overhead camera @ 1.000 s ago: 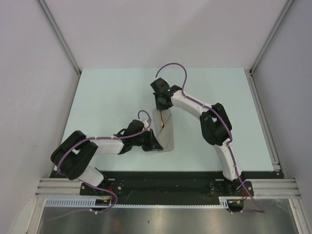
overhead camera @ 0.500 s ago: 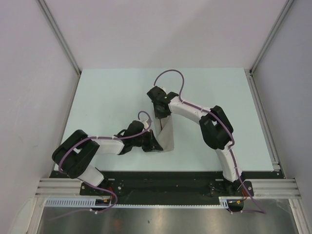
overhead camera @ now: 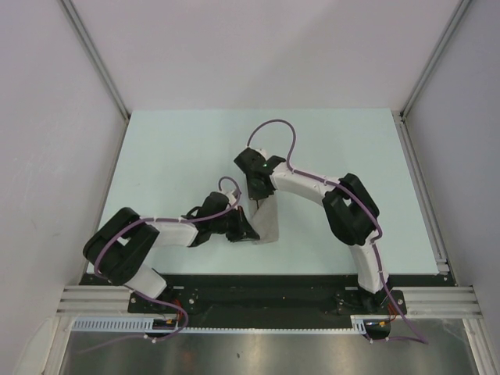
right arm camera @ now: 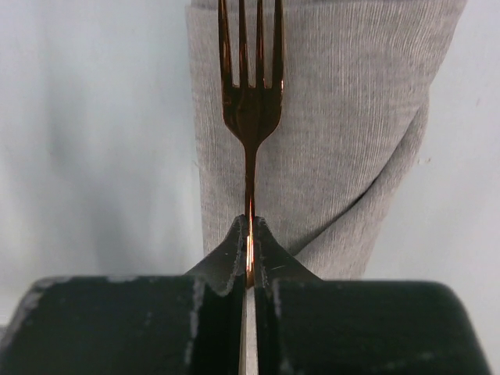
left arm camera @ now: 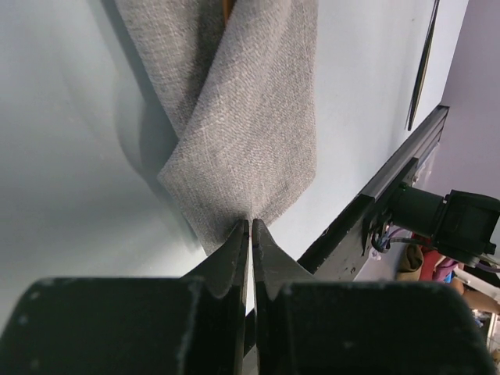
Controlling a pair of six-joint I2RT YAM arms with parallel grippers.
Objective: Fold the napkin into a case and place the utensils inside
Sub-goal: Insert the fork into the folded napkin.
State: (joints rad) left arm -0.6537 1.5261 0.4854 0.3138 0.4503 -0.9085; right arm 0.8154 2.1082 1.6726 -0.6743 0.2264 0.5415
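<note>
Both pinch tight: the left gripper [left arm camera: 250, 233] on a corner of the folded grey-beige cloth napkin [left arm camera: 250, 125] lying on the pale green table [overhead camera: 172, 156], the right gripper [right arm camera: 250, 234] on the shiny copper-orange fork [right arm camera: 251, 109] by its handle, tines over the cloth.

Shows a plain grey-beige napkin [right arm camera: 344, 117], finely woven and unmarked. Shows a shiny copper-orange fork [right arm camera: 250, 109] and a pale mint-blue table [overhead camera: 180, 156].

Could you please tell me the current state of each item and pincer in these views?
Napkin: folded into a narrow oblong, one corner pinched.
Fork: held by its handle, tines over the napkin.
Left pincer: shut on the napkin.
Right pincer: shut on the fork.
</note>
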